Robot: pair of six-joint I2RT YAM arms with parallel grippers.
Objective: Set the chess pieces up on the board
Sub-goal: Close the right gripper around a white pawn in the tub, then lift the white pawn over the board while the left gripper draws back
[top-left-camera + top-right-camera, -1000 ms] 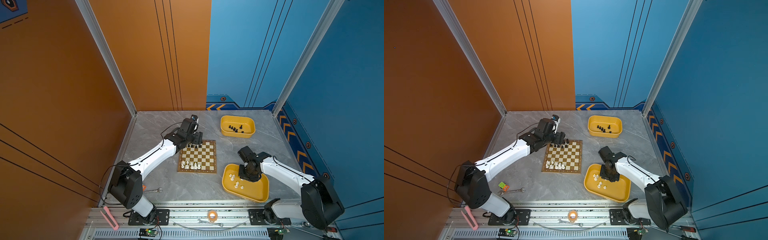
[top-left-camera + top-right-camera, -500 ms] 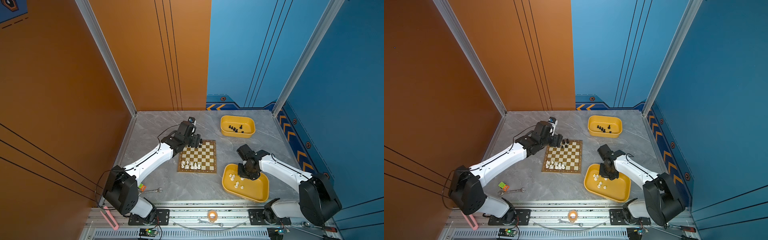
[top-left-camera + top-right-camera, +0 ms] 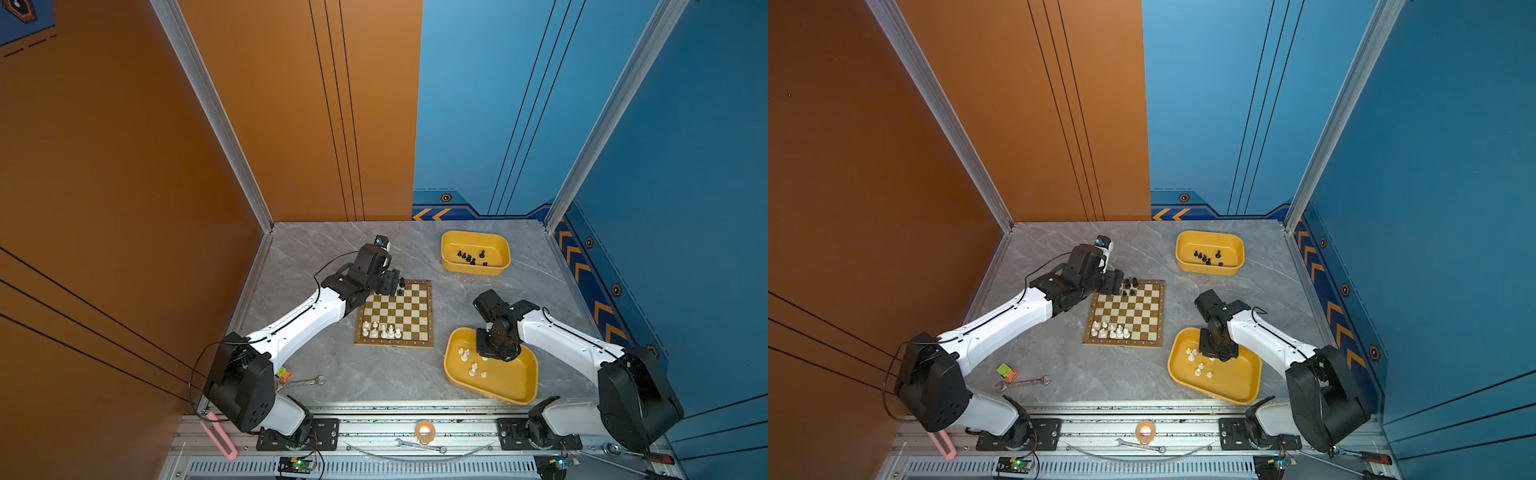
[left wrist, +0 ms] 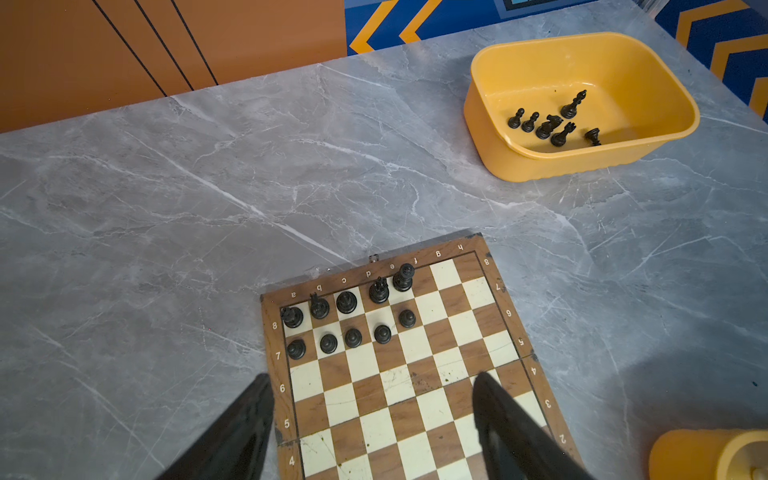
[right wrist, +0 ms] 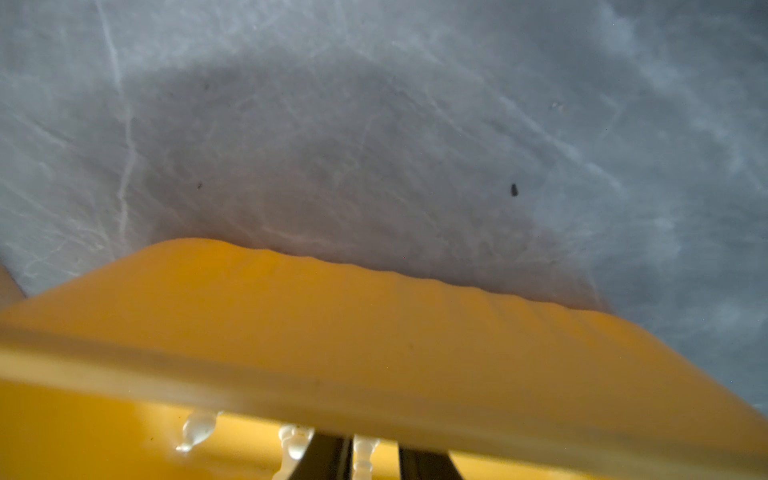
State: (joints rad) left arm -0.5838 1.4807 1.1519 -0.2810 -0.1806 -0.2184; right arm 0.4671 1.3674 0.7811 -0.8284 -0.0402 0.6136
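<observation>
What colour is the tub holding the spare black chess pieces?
The tub is plain yellow, clearest in the left wrist view.

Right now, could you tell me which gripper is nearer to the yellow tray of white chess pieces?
Right. The right gripper is inside the yellow tray, straddling a white piece; the left gripper is open over the chessboard, apart from that tray.
</observation>
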